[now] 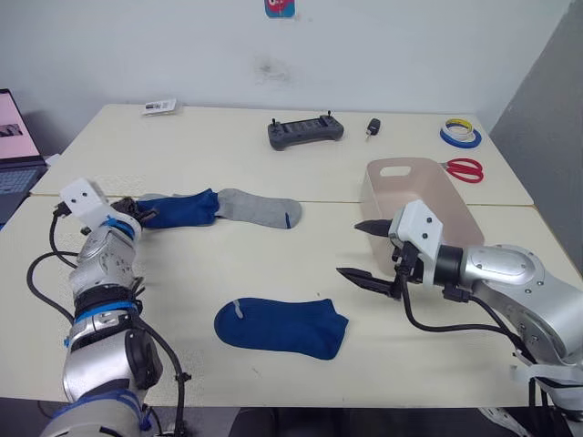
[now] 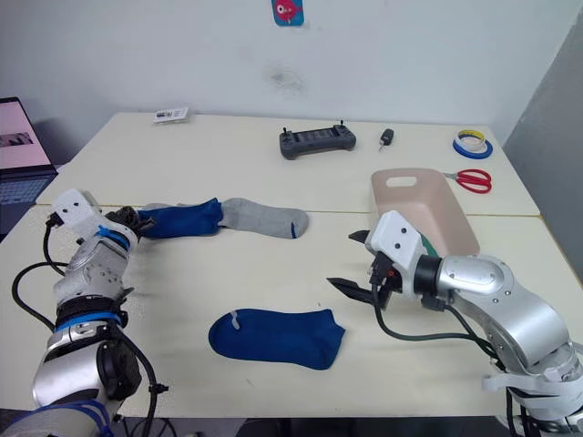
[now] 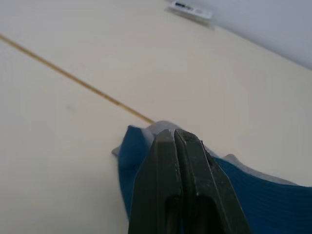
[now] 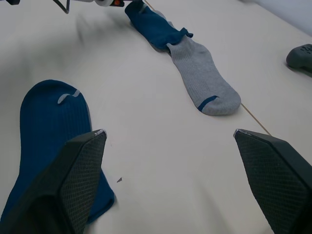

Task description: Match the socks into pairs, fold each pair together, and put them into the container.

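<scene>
Bare table [image 1: 273,273] between blue sock [image 1: 281,328] and grey sock [image 1: 260,208] — open passage.

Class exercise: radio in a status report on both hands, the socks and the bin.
Left hand shut on blue sock lying over grey sock. Right hand open, empty, beside container. Second blue sock flat, unpaired. Nothing in the way.

No writing can be read. A white label [image 1: 159,106] at the desk's far edge carries dark print too small to make out, and a red-and-blue sticker [image 2: 288,11] on the wall shows no legible words.
</scene>
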Robot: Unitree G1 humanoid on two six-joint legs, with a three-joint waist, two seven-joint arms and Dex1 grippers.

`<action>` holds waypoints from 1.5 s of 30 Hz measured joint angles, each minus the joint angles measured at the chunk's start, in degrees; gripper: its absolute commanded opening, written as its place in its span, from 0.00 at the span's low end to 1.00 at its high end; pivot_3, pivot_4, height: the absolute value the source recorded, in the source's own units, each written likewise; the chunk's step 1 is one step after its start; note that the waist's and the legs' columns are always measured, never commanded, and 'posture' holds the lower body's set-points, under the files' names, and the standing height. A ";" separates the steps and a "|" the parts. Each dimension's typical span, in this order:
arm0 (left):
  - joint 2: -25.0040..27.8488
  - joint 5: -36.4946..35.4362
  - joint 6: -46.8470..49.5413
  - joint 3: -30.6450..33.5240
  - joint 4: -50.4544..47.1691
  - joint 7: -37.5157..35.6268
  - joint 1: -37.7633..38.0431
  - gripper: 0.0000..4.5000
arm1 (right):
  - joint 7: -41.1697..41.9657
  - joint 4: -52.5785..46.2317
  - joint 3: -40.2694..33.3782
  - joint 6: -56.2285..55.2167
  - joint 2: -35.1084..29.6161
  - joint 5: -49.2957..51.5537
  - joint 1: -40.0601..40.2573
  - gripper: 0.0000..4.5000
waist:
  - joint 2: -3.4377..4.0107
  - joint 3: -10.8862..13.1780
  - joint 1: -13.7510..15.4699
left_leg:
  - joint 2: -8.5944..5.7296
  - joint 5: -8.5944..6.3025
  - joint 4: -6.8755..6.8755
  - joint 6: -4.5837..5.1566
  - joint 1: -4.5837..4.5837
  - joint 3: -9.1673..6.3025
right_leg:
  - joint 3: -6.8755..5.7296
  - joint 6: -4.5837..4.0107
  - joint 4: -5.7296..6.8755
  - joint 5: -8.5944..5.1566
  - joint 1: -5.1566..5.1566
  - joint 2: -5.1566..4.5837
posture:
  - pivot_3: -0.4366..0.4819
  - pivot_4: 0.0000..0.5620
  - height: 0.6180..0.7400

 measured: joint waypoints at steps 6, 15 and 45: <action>-3.30 -1.37 4.41 -3.87 -19.91 -2.20 6.40 0.01 | -0.02 0.00 -0.01 -0.03 0.01 -0.02 0.10 1.00 | 0.00 0.00 0.04 | -0.01 0.00 0.01 -0.01 0.00 0.03 | 0.05 0.00 -0.01 0.00 0.02 -0.02 | 0.48 0.27 1.00; -7.28 -6.63 8.20 -2.29 -34.14 -1.57 10.98 0.01 | -0.20 0.00 -0.05 -0.06 0.16 -0.02 0.70 1.00 | 0.00 0.00 -0.19 | 0.01 0.00 0.00 0.00 0.05 0.02 | 0.07 0.00 0.01 0.00 0.03 0.03 | 0.48 0.27 1.00; 1.25 0.72 9.60 -0.16 2.21 5.43 -1.67 0.99 | -0.05 0.77 0.87 0.04 2.15 -0.12 -2.83 1.00 | -0.02 -0.01 0.07 | -0.02 0.00 -0.01 0.00 0.00 -0.03 | -0.03 0.00 -0.01 0.00 0.00 0.01 | 0.48 0.27 1.00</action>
